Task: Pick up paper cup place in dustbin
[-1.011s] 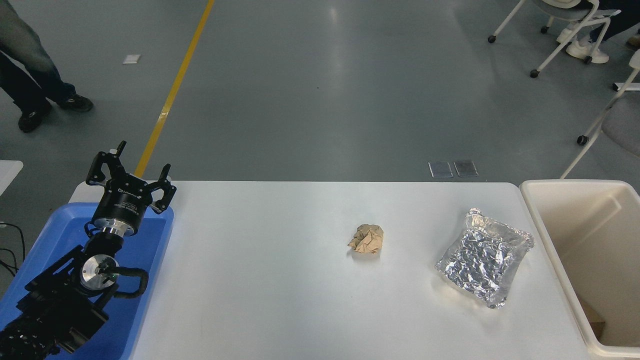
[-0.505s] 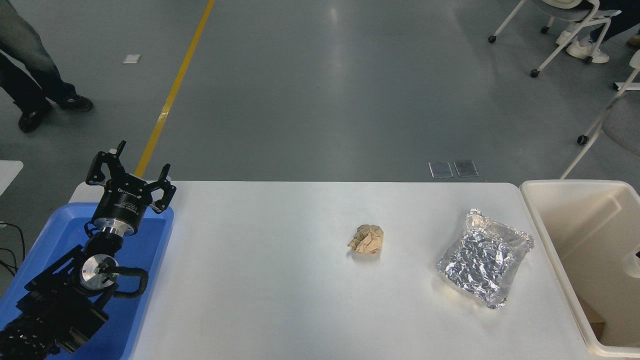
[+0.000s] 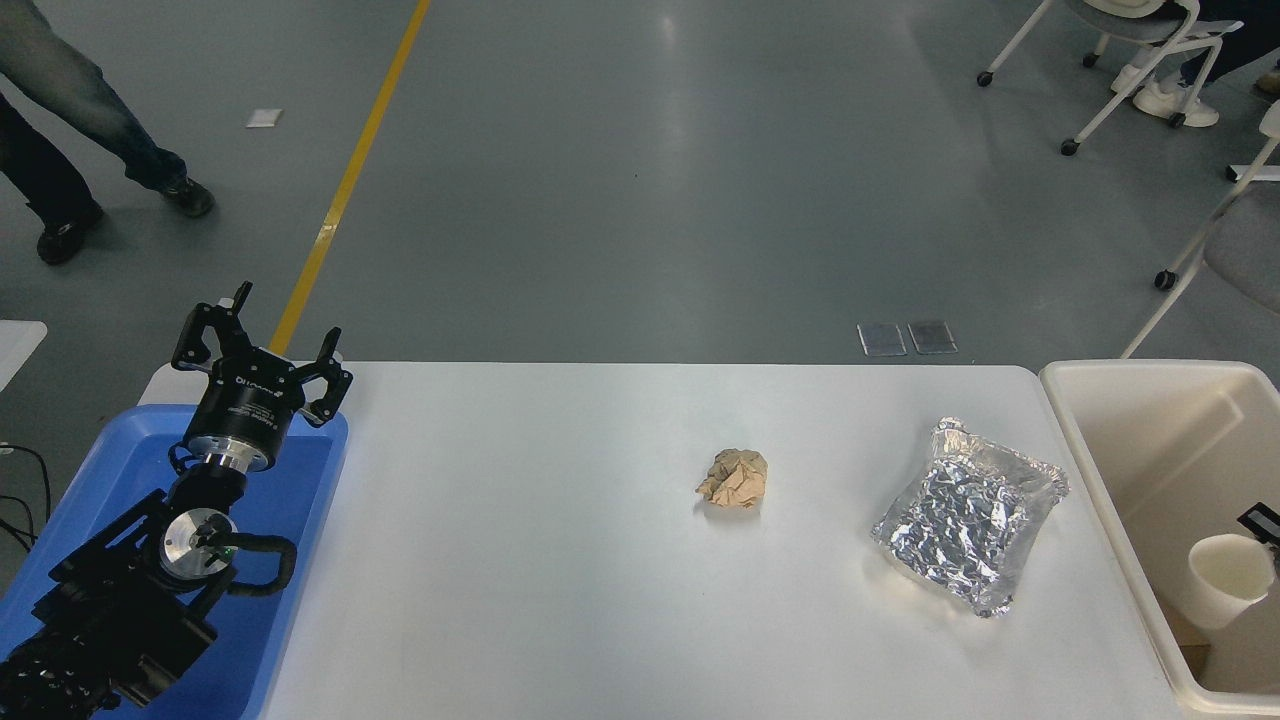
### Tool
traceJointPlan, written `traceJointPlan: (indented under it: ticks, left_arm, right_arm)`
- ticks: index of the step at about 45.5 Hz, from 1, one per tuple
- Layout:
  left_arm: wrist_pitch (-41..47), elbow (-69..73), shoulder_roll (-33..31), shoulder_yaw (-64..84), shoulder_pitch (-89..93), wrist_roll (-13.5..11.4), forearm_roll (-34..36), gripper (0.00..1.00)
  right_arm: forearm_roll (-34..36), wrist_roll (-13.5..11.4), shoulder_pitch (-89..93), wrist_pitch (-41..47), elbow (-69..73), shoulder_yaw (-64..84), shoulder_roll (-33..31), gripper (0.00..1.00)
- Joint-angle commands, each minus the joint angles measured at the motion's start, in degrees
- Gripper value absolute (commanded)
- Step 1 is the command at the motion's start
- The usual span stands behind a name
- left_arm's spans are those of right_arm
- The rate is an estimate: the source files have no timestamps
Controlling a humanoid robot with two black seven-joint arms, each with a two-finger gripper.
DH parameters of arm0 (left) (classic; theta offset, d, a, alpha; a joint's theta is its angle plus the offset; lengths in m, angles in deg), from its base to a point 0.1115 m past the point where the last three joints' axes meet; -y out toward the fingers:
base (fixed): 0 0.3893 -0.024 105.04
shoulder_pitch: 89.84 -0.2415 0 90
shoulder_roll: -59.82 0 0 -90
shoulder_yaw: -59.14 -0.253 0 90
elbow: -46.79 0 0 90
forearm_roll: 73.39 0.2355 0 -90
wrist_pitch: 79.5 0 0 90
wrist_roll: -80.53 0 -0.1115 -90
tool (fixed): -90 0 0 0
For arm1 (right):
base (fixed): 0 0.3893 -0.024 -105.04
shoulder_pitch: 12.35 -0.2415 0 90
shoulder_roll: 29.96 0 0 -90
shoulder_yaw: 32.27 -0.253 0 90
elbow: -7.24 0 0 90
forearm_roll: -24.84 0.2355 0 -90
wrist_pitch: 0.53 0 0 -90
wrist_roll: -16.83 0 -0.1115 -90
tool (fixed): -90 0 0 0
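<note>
The right gripper (image 3: 1262, 528) is seen only as a sliver of black at the picture's right edge, above the inside of the dustbin (image 3: 1120, 470); how far it is opened cannot be told, since only that fragment shows. Directly at it, on its near-left side, the paper cup (image 3: 1226, 578) is seen, tilted with its round rim turned up and toward the gripper, hanging over the bin's interior rather than resting on the bottom. A second ago neither cup nor gripper was in view; half a second ago only a faint edge of the cup was showing at the right border, and now most of the cup has been brought into the frame over the bin. From this it is judged that the cup has been carried by the right arm to its target and is now being let go. A firm grip cannot be confirmed, because the contact is cut off by the frame. Left of the gripper, on the white table (image 3: 520, 560), the crinkled silver foil bag (image 3: 968, 526) lies just beside the bin's wall, and farther left the crumpled brown paper ball (image 3: 734, 478); neither has been moved. Far to the left, the left gripper (image 3: 262, 368) is parked over the blue plastic tray (image 3: 300, 500), fingers spread and nothing held.
</note>
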Motion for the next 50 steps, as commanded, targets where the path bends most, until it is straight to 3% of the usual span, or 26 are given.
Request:
traceJointPlan:
  ticks: [1, 13, 22, 33, 41, 50]
  left_arm:
    - [0.0, -0.1, 0.0, 0.0, 0.0, 0.0, 0.0, 0.99]
    - [-0.1, -0.1, 0.0, 0.0, 0.1, 0.0, -0.1, 0.99]
    - [-0.1, -0.1, 0.0, 0.0, 0.1, 0.0, -0.1, 0.99]
    - [0.0, 0.0, 0.0, 0.0, 0.1, 0.0, 0.0, 0.99]
    - [0.0, 0.0, 0.0, -0.1, 0.0, 0.0, 0.0, 0.99]
    - [0.1, 0.0, 0.0, -0.1, 0.0, 0.0, 0.0, 0.99]
  right_arm:
    - [-0.1, 0.0, -5.8, 0.3, 0.9, 0.6, -1.0, 1.0]
    - [-1.0, 0.2, -24.3, 0.7, 13.4, 6.9, -1.4, 1.0]
    - [-1.1, 0.0, -38.4, 2.8, 25.2, 15.1, 3.6, 1.0]
    - [-0.9, 0.0, -51.3, 19.0, 30.2, 21.8, 13.2, 1.0]
    - [-0.9, 0.0, -63.0, 29.3, 40.9, 21.6, 16.7, 1.0]
    - [-1.0, -0.2, -73.1, 34.3, 51.8, 21.6, 18.1, 1.0]
